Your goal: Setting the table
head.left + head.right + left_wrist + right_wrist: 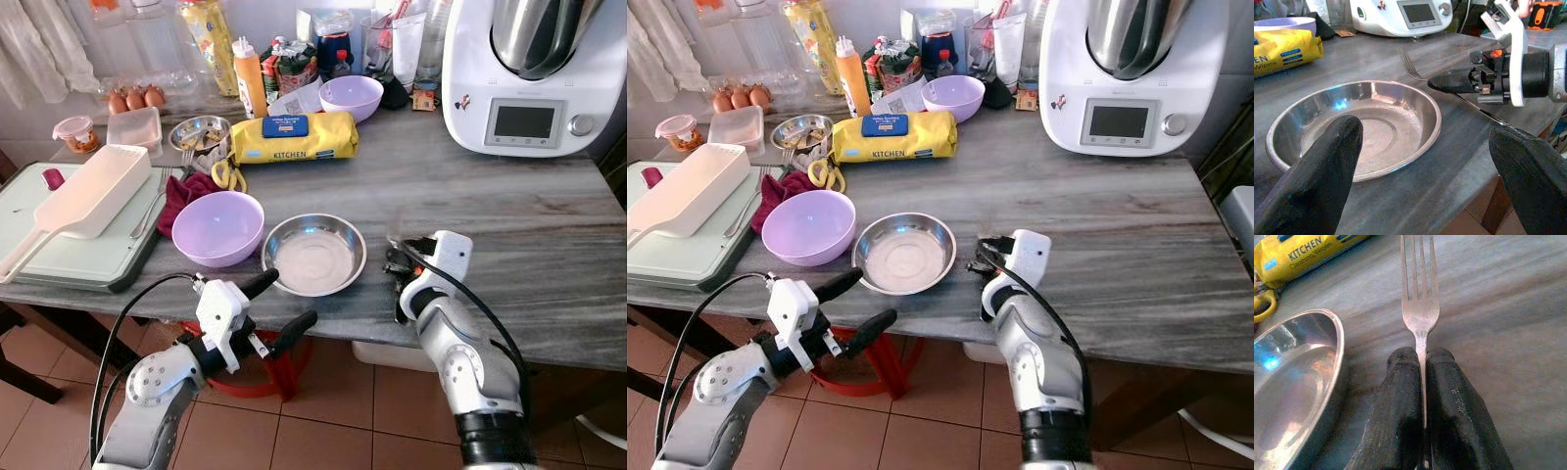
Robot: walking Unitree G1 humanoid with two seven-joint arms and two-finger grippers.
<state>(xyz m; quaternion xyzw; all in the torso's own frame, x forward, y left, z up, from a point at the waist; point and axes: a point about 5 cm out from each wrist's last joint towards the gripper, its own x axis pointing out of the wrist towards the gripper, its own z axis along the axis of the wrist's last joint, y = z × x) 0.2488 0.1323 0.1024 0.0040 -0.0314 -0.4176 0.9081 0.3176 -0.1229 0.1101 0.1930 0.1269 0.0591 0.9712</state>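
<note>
A shiny metal fork [1419, 308] is held in the right gripper, and a glossy steel plate [313, 255] lies on matt grey wood-grain table [509, 225].

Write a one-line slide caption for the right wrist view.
Right claw pinches a fork beside the steel plate.

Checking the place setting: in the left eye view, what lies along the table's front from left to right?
White rectangular scoop tray → lilac plastic bowl → shallow round steel plate → right gripper, shut on a metal fork.
</note>
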